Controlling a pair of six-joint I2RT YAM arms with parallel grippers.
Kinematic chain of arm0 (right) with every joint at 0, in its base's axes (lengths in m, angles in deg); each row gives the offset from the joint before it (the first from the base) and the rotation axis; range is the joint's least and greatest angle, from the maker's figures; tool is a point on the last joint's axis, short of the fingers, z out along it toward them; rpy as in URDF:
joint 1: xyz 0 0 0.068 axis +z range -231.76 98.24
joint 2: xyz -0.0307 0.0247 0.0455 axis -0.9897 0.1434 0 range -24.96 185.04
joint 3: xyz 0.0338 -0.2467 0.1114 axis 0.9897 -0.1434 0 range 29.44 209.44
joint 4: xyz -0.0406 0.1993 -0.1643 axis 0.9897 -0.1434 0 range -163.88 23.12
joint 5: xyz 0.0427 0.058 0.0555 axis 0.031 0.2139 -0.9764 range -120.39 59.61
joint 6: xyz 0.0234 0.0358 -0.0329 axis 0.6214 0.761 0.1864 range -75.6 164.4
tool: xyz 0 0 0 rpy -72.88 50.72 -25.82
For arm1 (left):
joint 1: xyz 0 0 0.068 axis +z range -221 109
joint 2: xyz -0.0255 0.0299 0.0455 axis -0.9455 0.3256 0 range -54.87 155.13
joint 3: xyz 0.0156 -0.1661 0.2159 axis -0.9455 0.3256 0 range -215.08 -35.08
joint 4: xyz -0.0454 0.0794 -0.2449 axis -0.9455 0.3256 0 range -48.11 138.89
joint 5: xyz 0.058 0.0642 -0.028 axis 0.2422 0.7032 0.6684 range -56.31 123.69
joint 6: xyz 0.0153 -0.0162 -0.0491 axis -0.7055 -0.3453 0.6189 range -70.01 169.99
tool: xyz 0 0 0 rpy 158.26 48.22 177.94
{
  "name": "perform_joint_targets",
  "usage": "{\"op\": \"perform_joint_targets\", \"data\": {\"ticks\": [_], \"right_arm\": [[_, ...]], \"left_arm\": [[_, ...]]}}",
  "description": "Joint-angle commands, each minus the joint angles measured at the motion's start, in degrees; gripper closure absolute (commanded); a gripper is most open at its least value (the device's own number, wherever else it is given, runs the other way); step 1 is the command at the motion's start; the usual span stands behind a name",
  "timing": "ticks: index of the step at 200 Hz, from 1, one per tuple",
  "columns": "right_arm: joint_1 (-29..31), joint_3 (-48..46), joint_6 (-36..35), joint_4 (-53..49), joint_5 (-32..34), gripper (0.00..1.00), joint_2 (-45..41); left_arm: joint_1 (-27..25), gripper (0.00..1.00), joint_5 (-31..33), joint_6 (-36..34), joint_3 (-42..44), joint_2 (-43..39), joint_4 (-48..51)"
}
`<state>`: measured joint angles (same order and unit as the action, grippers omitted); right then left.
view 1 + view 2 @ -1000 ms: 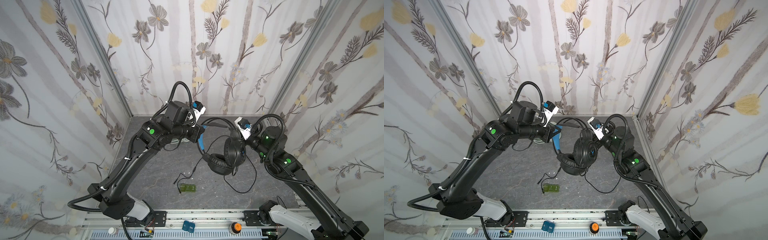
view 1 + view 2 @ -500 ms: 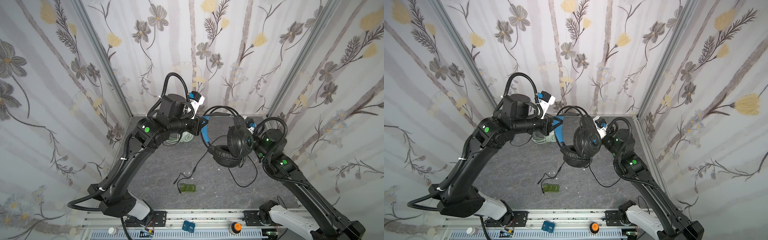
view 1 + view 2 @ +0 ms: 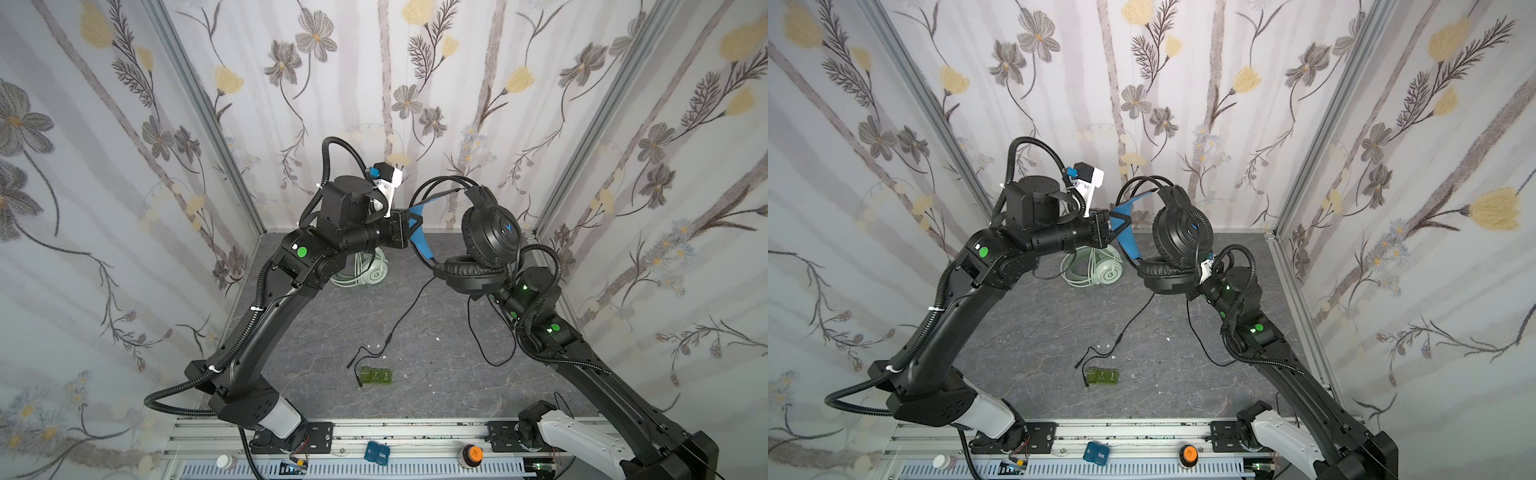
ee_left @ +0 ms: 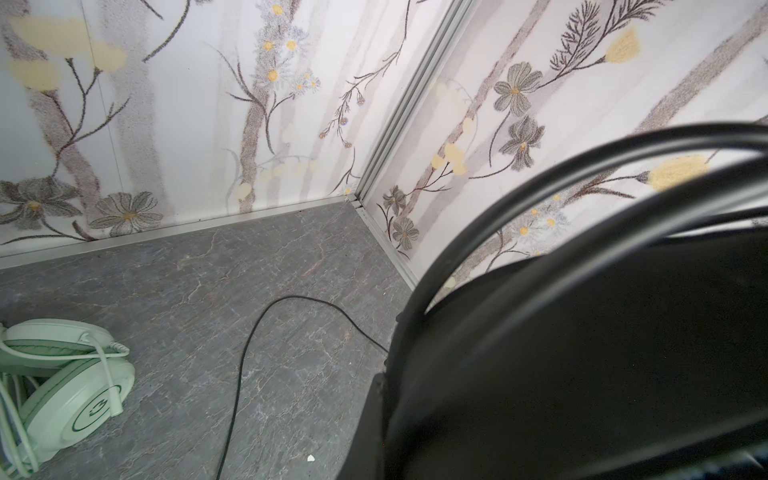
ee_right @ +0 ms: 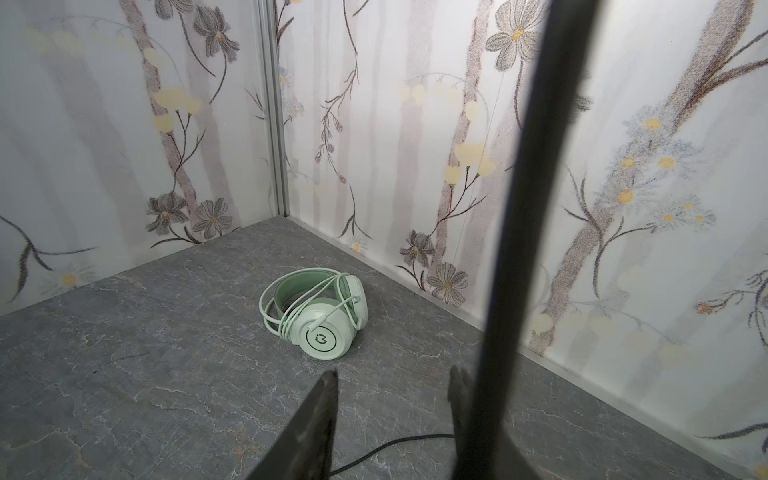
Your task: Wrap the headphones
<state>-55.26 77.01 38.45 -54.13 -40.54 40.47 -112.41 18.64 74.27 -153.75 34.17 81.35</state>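
In both top views the left pincer (image 3: 411,233) (image 3: 1112,232) was clamped tight on the blue inner band of the black headphones (image 3: 490,237) (image 3: 1181,237), which hung at centre. Their black cable (image 3: 401,322) trailed to the floor (image 3: 436,386). The mint headphones (image 3: 372,272) lay under that arm. In the left wrist view the black headphones filled the lower right and the mint headphones (image 4: 70,399) sat lower left. In the right wrist view the right pincer (image 5: 392,415) stood partly open at the bottom edge, gripping nothing, with a blurred dark bar (image 5: 523,208) crossing one finger. The mint headphones (image 5: 320,316) lay mid-frame.
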Motion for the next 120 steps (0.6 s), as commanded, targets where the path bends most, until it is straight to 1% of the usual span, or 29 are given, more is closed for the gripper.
{"op": "perform_joint_targets", "data": {"ticks": [1,34,41,49,88,120], "right_arm": [[0.0,-0.9,2.5,4.1,-1.3,0.55,0.3],[0.0,-4.1,6.4,7.2,-3.1,0.56,0.2],[0.0,-4.2,7.2,8.2,-3.6,0.55,0.1],[0.0,-6.6,7.9,8.9,-3.9,0.55,0.0],[0.0,-9.2,10.0,11.8,-4.5,0.52,0.9],[0.0,-9.7,11.5,12.8,-5.1,0.57,2.2]], "left_arm": [[0.0,1.0,1.5,5.9,2.3,-1.1,-9.9],[-0.1,1.0,3.5,9.5,5.1,-1.7,-15.2],[-0.3,1.0,3.8,9.9,5.2,-1.7,-15.7],[-0.4,1.0,4.3,10.2,5.2,-1.6,-16.2],[-0.6,1.0,7.0,12.0,5.7,-1.5,-18.0],[-0.8,1.0,8.7,13.1,5.8,-1.2,-19.2]]}}
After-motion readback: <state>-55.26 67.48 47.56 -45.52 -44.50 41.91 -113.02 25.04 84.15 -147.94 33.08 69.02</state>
